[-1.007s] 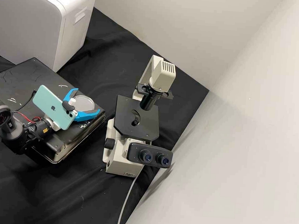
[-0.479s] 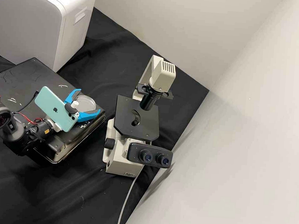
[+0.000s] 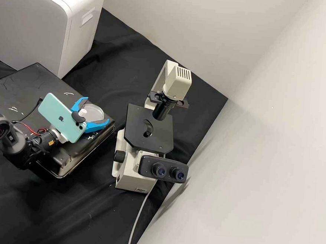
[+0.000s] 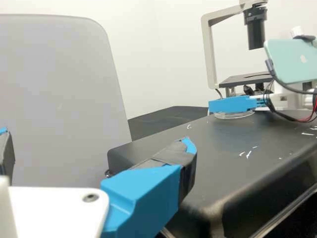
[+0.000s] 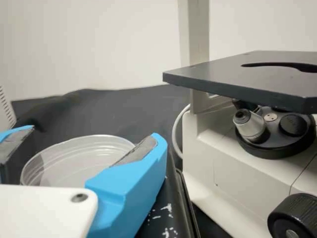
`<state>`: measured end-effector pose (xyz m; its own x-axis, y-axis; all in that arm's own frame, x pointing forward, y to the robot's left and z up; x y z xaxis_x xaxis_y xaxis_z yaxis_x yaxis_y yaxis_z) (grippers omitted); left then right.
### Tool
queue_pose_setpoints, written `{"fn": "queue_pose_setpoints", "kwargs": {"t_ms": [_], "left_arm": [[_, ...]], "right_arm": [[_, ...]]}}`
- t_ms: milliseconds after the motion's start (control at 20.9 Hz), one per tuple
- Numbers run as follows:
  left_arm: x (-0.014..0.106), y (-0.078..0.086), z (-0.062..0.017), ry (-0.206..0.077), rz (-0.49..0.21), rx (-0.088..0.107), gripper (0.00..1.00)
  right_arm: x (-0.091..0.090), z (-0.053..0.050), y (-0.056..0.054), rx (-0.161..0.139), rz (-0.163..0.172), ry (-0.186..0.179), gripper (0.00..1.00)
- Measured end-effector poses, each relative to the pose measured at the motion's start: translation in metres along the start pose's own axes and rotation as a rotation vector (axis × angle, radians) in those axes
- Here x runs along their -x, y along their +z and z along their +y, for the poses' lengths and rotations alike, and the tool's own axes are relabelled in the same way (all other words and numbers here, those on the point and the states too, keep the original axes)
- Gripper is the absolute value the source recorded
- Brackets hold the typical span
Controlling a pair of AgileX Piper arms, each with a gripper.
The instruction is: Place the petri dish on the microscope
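Change over the last second: the right arm has crept a little toward the microscope (image 3: pixel 145 161); nearly all of that shift came in the first half-second.

Right gripper (image 5: pixel 89 136): jaws apart, straddling the petri dish (image 5: pixel 74 158). One blue finger sits on each side of the rim, with grey pads facing inward. The pads lie close to the rim, but I cannot tell whether they touch it. The dish is clear plastic, round and shallow, and rests flat on a glossy black case (image 3: pixel 24 86) with white scuffs.

Just beyond these jaws and above their level is the stage (image 5: pixel 247 74), a flat matte black plate with a slot cut in it. The round objective turret (image 5: pixel 267 124) hangs under it from the cream body. Behind the jaws, a mint-green phone (image 3: pixel 61 116) is clamped to the wrist.

Left gripper (image 4: pixel 94 139): jaws wide apart with nothing between them, low at the case's near edge. Straight ahead stands a smooth white appliance (image 3: pixel 40 20) with rounded corners. Far off across the case top are the dish and the other gripper.

Wrinkled black cloth (image 3: pixel 111 66) covers the bench under everything.
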<state>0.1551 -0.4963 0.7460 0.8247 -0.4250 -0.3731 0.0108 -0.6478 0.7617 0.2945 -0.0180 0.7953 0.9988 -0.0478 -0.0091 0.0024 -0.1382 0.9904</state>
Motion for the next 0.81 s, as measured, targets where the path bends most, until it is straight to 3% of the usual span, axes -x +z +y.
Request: {"fn": "queue_pose_setpoints", "kwargs": {"t_ms": [240,575,815], "left_arm": [[0.0,0.0,0.0,0.0,0.0,0.0,1.0],[0.0,0.0,0.0,0.0,0.0,0.0,1.0],[0.0,0.0,0.0,0.0,0.0,0.0,1.0]], "right_arm": [[0.014,0.015,-0.005,-0.022,-0.004,0.027,0.0],[0.032,0.037,-0.018,-0.013,0.042,0.105,0.0],[0.046,0.05,-0.023,-0.035,0.071,0.145,0.0]]}}
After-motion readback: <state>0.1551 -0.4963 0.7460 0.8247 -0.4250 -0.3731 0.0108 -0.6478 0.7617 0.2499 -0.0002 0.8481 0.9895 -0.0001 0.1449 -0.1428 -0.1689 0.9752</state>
